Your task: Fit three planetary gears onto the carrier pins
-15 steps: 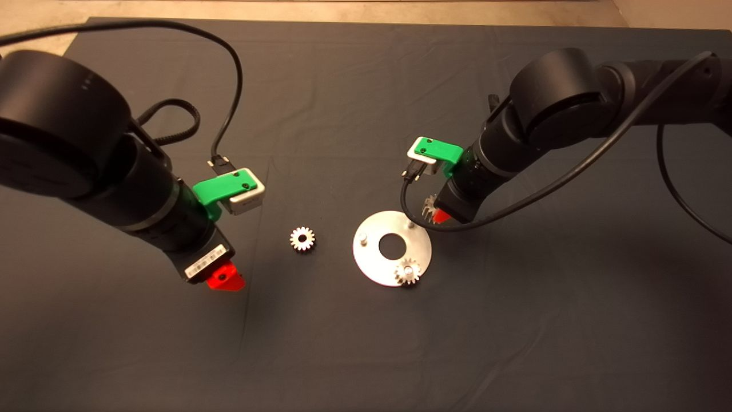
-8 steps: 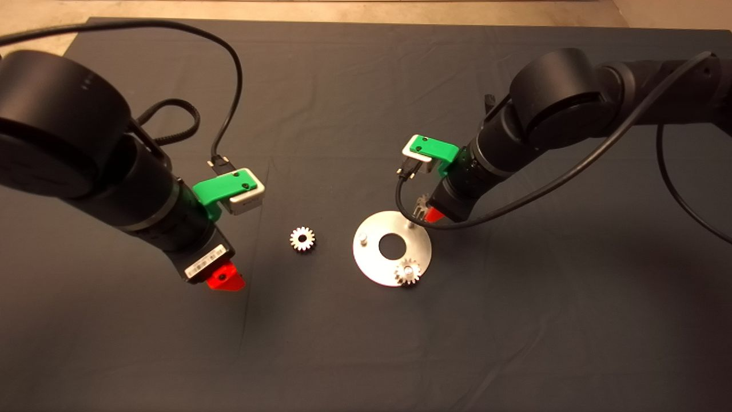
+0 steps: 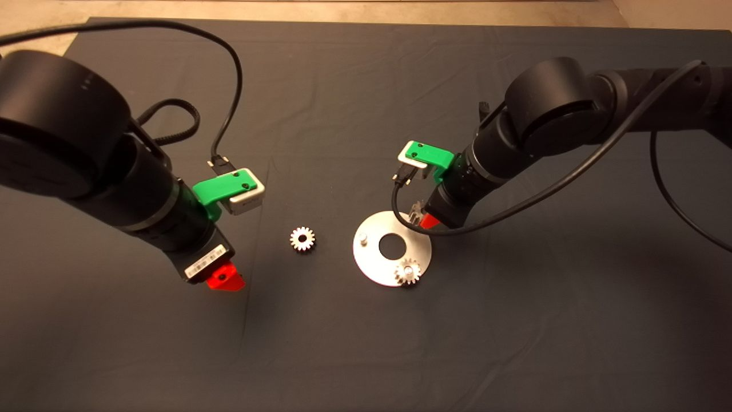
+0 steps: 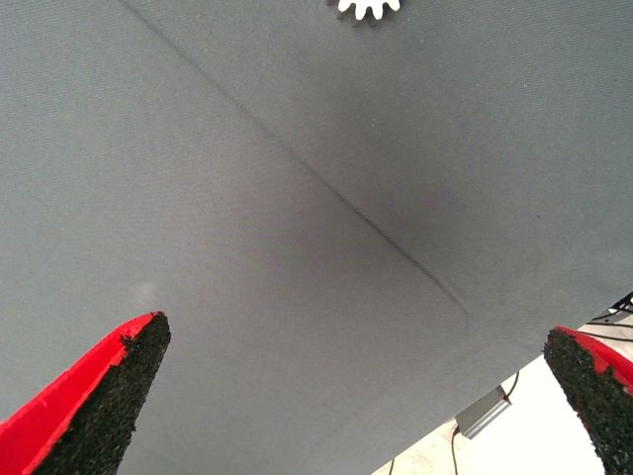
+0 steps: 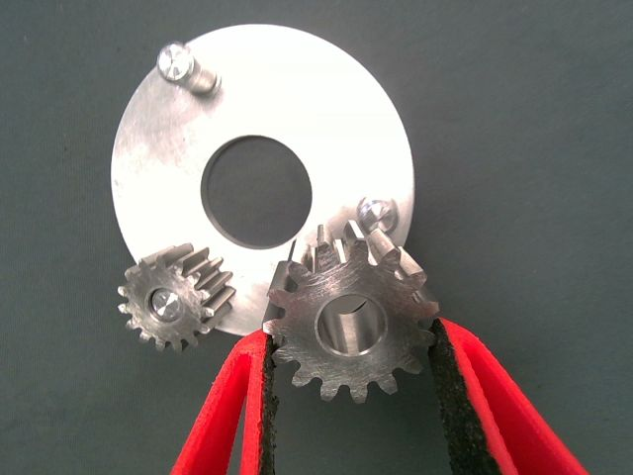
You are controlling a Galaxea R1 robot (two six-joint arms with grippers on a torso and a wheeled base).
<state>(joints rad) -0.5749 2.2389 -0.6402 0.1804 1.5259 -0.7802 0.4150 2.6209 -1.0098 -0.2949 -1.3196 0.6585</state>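
- The right claw [image 5: 351, 396] is clamped on one planetary gear [image 5: 351, 322], holding it just above the far-right edge of the silver disc [image 3: 372, 269], beside a bare carrier pin [image 5: 376, 211].
- A second gear [image 3: 408, 272] sits on the pin at the disc's near edge.
- The pin [image 3: 363, 237] on the disc's left side is bare.
- A third gear [image 3: 302, 238] lies flat on the dark mat [image 3: 343, 343], left of the disc.
- The left claw [image 4: 346, 396] hangs over bare mat left of that gear, fingers spread wide apart, holding nothing.

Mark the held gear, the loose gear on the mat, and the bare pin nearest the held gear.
held gear [image 5: 351, 322]: right wrist view, flat face beside its bore.
loose gear [image 3: 302, 238]: head view, toothed ring beside the bore.
bare pin [image 5: 377, 211]: right wrist view, its round top.
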